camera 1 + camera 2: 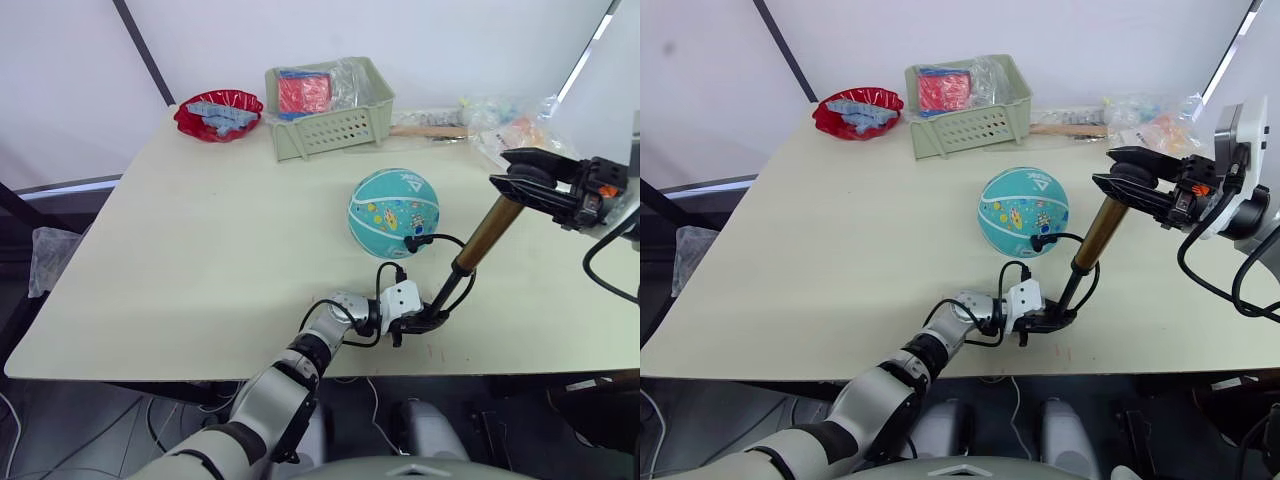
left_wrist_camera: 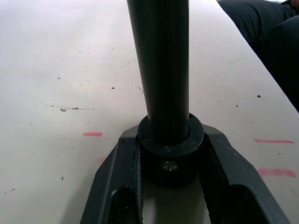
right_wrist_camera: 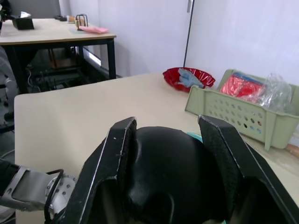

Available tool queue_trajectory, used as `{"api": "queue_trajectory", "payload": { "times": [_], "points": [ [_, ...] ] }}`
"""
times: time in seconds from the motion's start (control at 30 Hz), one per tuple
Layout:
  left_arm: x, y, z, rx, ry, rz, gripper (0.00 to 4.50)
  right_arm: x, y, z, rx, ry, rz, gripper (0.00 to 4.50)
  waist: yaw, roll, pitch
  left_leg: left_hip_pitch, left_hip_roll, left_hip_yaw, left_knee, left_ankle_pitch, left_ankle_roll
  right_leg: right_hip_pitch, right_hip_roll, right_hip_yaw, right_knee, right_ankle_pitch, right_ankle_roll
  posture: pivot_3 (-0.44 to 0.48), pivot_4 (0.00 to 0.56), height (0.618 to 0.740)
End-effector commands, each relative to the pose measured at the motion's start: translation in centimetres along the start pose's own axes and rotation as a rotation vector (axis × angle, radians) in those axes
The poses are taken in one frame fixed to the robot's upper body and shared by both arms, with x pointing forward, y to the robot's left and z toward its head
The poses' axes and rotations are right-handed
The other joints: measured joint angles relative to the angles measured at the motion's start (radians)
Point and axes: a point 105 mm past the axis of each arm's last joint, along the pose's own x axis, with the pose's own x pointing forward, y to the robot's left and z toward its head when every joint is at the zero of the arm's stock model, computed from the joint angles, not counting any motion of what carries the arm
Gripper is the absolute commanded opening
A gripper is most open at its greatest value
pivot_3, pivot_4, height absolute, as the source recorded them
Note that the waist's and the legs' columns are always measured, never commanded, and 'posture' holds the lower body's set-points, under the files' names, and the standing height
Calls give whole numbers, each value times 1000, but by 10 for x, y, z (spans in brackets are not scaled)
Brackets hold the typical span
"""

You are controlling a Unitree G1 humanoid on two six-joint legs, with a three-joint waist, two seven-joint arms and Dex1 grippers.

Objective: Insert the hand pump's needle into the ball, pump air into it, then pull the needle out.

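Hand pump (image 1: 489, 232) tilted at right of centre, bronze barrel rising toward upper right; black end cap clamped by left gripper (image 1: 428, 320) low at centre; T-handle held between right gripper (image 1: 530, 180) fingers at right edge; thin black hose (image 1: 440, 240) looping to teal ball (image 1: 393, 213) at centre; needle at ball's lower right, too small to judge; green basket (image 1: 330, 125) and red bowl (image 1: 218, 113) at upper left.

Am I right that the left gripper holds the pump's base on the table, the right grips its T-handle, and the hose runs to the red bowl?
Not quite. The hose runs to the ball, not the red bowl, as the left eye view shows. The rest stands: left gripper holds the hand pump base, right gripper its T-handle.
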Motion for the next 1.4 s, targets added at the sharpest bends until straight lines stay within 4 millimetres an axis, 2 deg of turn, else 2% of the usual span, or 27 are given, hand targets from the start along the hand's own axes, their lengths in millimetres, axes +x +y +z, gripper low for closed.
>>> {"api": "queue_trajectory", "payload": {
  "times": [0.03,0.1,0.27,0.33,0.43,0.53,0.83,1.07,1.3,1.4],
  "points": [
    [-13,-21,-48,-106,157,-34,1151,-7,-1,25,-119,-47,-38,1614,0,0,0,0,0,0,0,0,0,0,0,0,0,0,0,0,150,735],
    [-13,-21,-48,-105,157,-35,1151,-7,1,8,-117,17,-30,1614,0,0,0,0,0,0,0,0,0,0,0,0,0,0,0,0,150,735],
    [-12,-22,-48,-106,156,-34,1151,-6,9,-51,-86,187,-13,1614,-1,-5,-5,1,0,0,0,0,0,1,1,-1,0,-1,2,0,150,735],
    [-12,-22,-48,-107,156,-33,1151,-6,12,-63,-84,209,-6,1615,-2,-6,-6,2,1,0,0,0,0,1,0,0,0,-1,2,0,150,735],
    [-12,-22,-48,-107,155,-33,1151,-5,12,-68,-78,197,-13,1615,-3,-10,-9,4,1,-1,0,0,0,2,0,0,0,-2,3,0,150,735],
    [-13,-22,-49,-112,157,-30,1151,0,25,-101,0,215,7,1614,-3,-11,-12,4,2,-1,0,0,0,2,0,0,0,-2,3,0,150,735],
    [-13,-22,-49,-112,155,-25,1151,3,45,-148,70,261,18,1614,-3,-10,-15,4,3,-1,-1,0,0,2,1,-1,0,-2,3,0,150,735],
    [-15,-21,-49,-113,157,-25,1151,4,46,-152,68,255,6,1614,-3,-10,-15,4,3,-1,-1,0,0,2,1,-1,0,-2,2,0,150,735],
    [-15,-21,-49,-111,158,-28,1151,1,28,-114,7,183,-30,1614,-2,-10,-13,3,2,-1,-1,0,0,1,1,-1,0,-2,2,0,150,735],
    [-15,-21,-49,-112,158,-29,1151,-1,18,-91,-24,141,-49,1614,-1,-8,-10,1,2,-1,-1,0,0,0,1,-1,0,-1,1,0,150,735]
  ]
}}
